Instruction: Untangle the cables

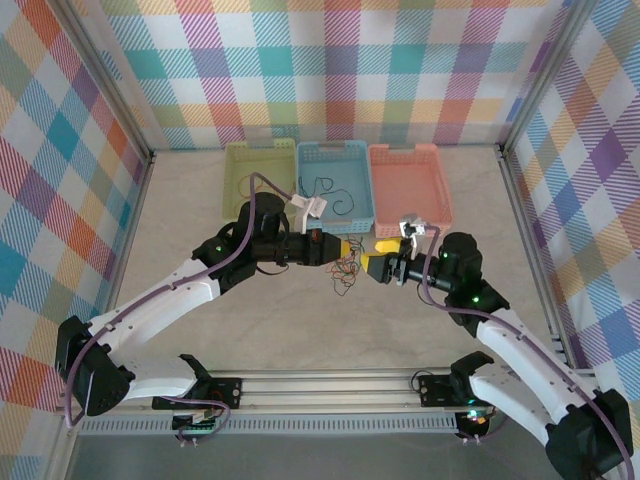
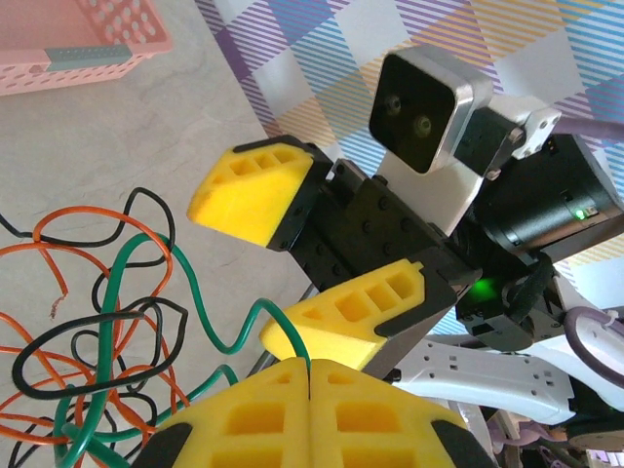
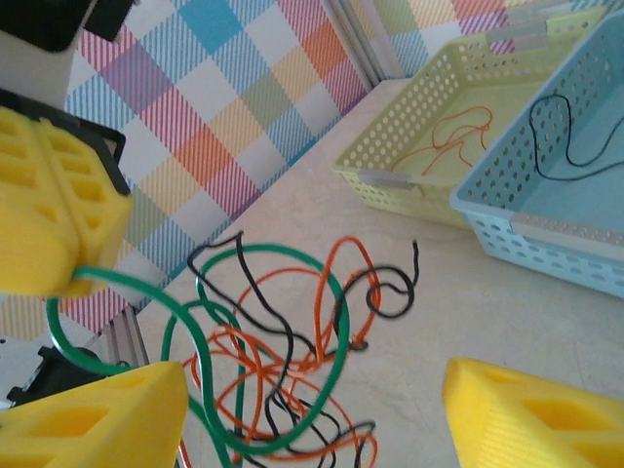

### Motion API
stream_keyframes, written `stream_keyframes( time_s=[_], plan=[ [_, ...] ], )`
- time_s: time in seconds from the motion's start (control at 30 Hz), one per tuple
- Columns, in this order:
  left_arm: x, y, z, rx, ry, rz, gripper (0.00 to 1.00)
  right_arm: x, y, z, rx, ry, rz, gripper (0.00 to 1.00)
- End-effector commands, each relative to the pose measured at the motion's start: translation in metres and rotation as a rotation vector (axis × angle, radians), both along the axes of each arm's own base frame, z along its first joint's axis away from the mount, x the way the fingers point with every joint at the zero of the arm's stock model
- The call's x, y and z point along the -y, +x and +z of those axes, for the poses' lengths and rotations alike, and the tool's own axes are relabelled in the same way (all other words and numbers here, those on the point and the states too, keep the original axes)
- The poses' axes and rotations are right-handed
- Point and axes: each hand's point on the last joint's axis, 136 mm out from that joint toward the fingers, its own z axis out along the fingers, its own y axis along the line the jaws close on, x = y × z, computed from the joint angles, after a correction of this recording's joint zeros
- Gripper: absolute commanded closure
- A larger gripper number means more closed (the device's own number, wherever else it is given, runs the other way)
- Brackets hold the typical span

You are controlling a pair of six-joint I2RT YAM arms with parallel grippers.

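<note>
Top external view, left to right: three baskets at the back, yellow-green basket point(image 1: 240, 185), blue basket point(image 1: 335, 152), pink basket point(image 1: 410, 190). Nearer, two grippers meet. The left gripper point(image 1: 347, 248) is clamped on the green cable point(image 3: 339, 331). The cables point(image 1: 345, 272), a green, orange and black tangle, sit just beneath. The right gripper point(image 1: 374, 263) gapes, empty.

White arm links point(image 1: 165, 295), black joints point(image 1: 262, 238), lilac cables point(image 1: 67, 398), yellow hollow-celled fingers point(image 2: 255, 190), green lights point(image 2: 481, 289).

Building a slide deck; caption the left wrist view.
Left pincer, shut on a green cable from the orange-and-black tangle, faces the open right pincer.
</note>
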Motion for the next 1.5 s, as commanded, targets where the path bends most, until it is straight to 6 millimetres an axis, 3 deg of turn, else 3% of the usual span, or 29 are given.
stream_keyframes(
  time_s=[0.0, 0.27, 0.5, 0.73, 1.0, 1.2, 1.3, 1.47],
  plan=[
    [0.003, -0.004, 0.005, 0.006, -0.034, -0.022, 1.00, -0.007, 0.007, 0.033, 0.130, 0.027, 0.011, 0.31],
    [0.007, -0.005, 0.006, -0.029, -0.062, -0.026, 1.00, -0.021, 0.018, 0.026, 0.160, -0.015, 0.020, 0.32],
    [0.013, -0.008, 0.009, -0.076, -0.101, -0.043, 1.00, -0.017, 0.042, 0.024, 0.279, -0.015, -0.093, 0.31],
    [0.015, -0.009, 0.006, -0.102, -0.119, -0.049, 1.00, -0.028, 0.063, 0.003, 0.221, -0.041, -0.106, 0.29],
    [0.014, -0.015, 0.011, -0.115, -0.136, -0.068, 1.00, -0.003, 0.096, -0.036, 0.095, -0.121, -0.327, 0.32],
    [0.008, -0.020, 0.004, -0.113, -0.113, -0.071, 1.00, 0.021, 0.111, -0.061, -0.011, -0.151, -0.441, 0.36],
    [0.005, -0.020, -0.002, -0.094, -0.085, -0.067, 1.00, 0.034, 0.116, -0.076, -0.091, -0.152, -0.481, 0.36],
    [-0.002, -0.013, -0.012, -0.061, -0.026, -0.057, 1.00, 0.048, 0.113, -0.082, -0.160, -0.154, -0.510, 0.36]
  ],
)
